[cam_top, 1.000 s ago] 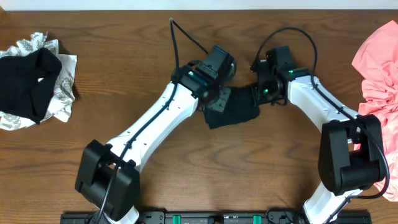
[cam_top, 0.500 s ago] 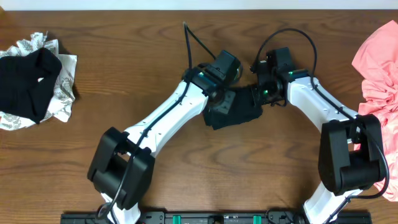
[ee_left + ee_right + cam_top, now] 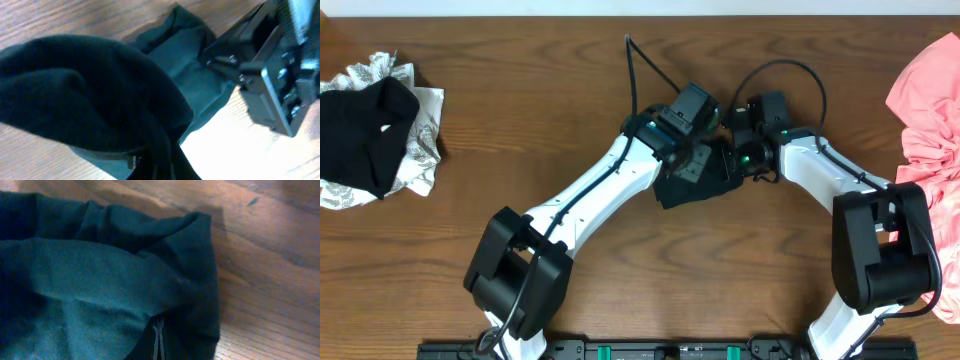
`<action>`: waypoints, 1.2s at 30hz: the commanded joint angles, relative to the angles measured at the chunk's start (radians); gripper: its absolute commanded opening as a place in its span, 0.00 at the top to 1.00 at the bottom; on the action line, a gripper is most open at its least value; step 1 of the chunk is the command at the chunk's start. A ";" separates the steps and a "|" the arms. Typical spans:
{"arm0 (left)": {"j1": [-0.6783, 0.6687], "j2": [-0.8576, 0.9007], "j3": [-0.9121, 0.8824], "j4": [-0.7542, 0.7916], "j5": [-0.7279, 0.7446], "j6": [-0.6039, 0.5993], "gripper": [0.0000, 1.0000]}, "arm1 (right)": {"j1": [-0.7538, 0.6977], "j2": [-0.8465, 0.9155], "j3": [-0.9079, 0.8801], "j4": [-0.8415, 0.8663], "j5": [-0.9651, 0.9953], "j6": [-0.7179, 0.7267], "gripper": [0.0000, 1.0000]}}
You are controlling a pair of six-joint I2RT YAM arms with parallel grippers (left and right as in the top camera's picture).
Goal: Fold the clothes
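wooden table, both claws pinching the black shirt

brown wooden table [image 3: 520, 90] under the overhead camera. black shirt [image 3: 708, 188] lies bunched at table centre, between the two arm ends. left gripper [image 3: 694, 168] is clenched on the shirt's left part; in its wrist view the fabric mounds up right over the fingertips. right gripper [image 3: 733, 158] is clenched on the shirt's upper right edge, fingers pressed together with cloth folded around them. the claws sit near each other. black garment [image 3: 365, 125] rests on a white-grey patterned piece [image 3: 420, 150] at far left. salmon-pink tee [image 3: 930, 95] lies at the right edge.
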 commanded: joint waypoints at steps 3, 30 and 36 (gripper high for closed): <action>-0.011 0.009 0.019 0.009 -0.011 0.019 0.93 | 0.010 0.000 -0.008 0.006 -0.036 0.000 0.99; -0.032 0.065 0.018 0.071 -0.011 0.014 0.71 | 0.034 0.000 -0.008 0.018 0.100 0.052 0.99; -0.032 0.065 0.018 0.092 -0.011 0.014 0.69 | 0.007 0.000 -0.008 0.034 0.099 0.052 0.98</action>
